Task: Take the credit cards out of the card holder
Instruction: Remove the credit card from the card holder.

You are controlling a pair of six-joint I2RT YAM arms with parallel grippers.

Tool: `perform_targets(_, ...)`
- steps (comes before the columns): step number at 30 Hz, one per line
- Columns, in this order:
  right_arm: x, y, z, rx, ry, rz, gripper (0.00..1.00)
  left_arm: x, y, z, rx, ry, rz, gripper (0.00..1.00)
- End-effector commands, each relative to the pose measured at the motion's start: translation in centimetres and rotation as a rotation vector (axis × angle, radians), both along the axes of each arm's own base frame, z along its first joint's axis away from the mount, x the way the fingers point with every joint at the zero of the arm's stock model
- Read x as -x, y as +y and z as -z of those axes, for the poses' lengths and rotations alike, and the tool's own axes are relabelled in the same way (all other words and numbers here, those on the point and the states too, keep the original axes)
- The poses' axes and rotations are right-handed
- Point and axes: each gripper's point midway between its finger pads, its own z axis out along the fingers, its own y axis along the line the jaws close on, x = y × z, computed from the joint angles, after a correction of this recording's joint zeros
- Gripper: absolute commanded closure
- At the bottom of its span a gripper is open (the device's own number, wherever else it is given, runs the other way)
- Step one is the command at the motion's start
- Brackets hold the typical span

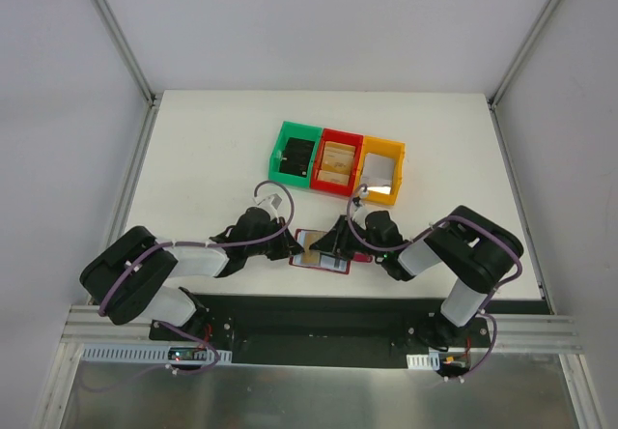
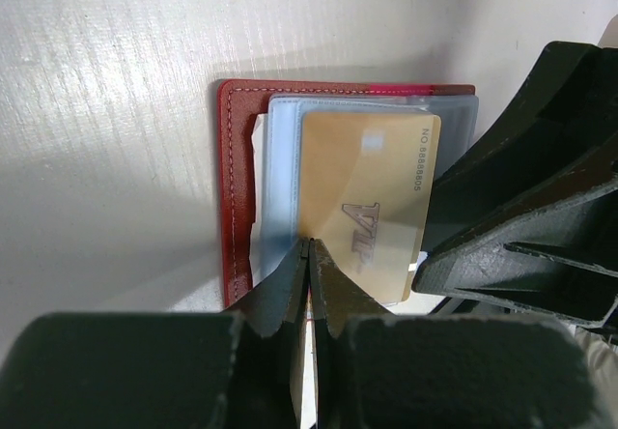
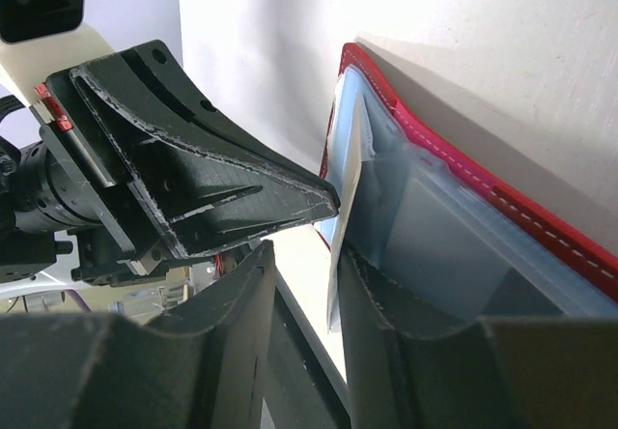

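The card holder [image 1: 338, 265], a dark red wallet, lies open on the table between both grippers. In the left wrist view its red cover [image 2: 237, 178] frames a grey-blue panel [image 2: 282, 178], and a gold credit card [image 2: 372, 197] marked VIP sticks partway out of it. My left gripper [image 2: 311, 245] is shut, with its tips down at the card's near left edge. My right gripper [image 3: 304, 255] is open. The card [image 3: 345, 207], seen edge-on, stands between its fingers, against the right fingertip [image 3: 372, 274]. From above, the left gripper [image 1: 293, 247] and right gripper [image 1: 334, 245] nearly meet over the holder.
Three small bins stand in a row behind the holder: green [image 1: 279, 154], red [image 1: 340, 135] and yellow [image 1: 383, 143]. The right gripper's black fingers [image 2: 521, 207] crowd the right of the left wrist view. The table's near edge lies just in front of both grippers.
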Motion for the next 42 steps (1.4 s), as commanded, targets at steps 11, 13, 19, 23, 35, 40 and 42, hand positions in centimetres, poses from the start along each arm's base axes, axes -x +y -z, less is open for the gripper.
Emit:
perform_targets(11, -0.6, 0.2, -2.8, -0.091, -0.068, -0.003, 0.7, -0.1, 1.8, 1.1, -0.046, 0.015, -0.047, 1.0)
perform_targets(13, -0.5, 0.1, -2.8, -0.09, -0.068, -0.003, 0.7, -0.2, 1.8, 1.0, -0.046, 0.014, -0.048, 1.0)
perform_targets(19, -0.5, -0.2, -2.7, -0.089, -0.064, 0.002, 0.71, -0.1, 2.0, 1.3, -0.053, 0.02, -0.055, 1.0)
perform_targets(23, -0.5, -0.3, -2.6, -0.088, -0.063, 0.007, 0.73, -0.2, 2.1, 1.4, -0.056, 0.022, -0.059, 1.0)
perform_targets(35, -0.5, -0.9, -2.5, -0.085, -0.063, 0.017, 0.77, -0.2, 2.4, 1.5, -0.059, 0.024, -0.068, 1.0)
perform_targets(40, -0.4, -1.0, -2.4, -0.082, -0.063, 0.016, 0.8, -0.3, 2.3, 1.4, -0.057, 0.022, -0.07, 1.0)
perform_targets(42, -0.3, -1.0, -2.4, -0.082, -0.065, 0.016, 0.82, -0.3, 2.4, 1.4, -0.056, 0.02, -0.071, 1.0)
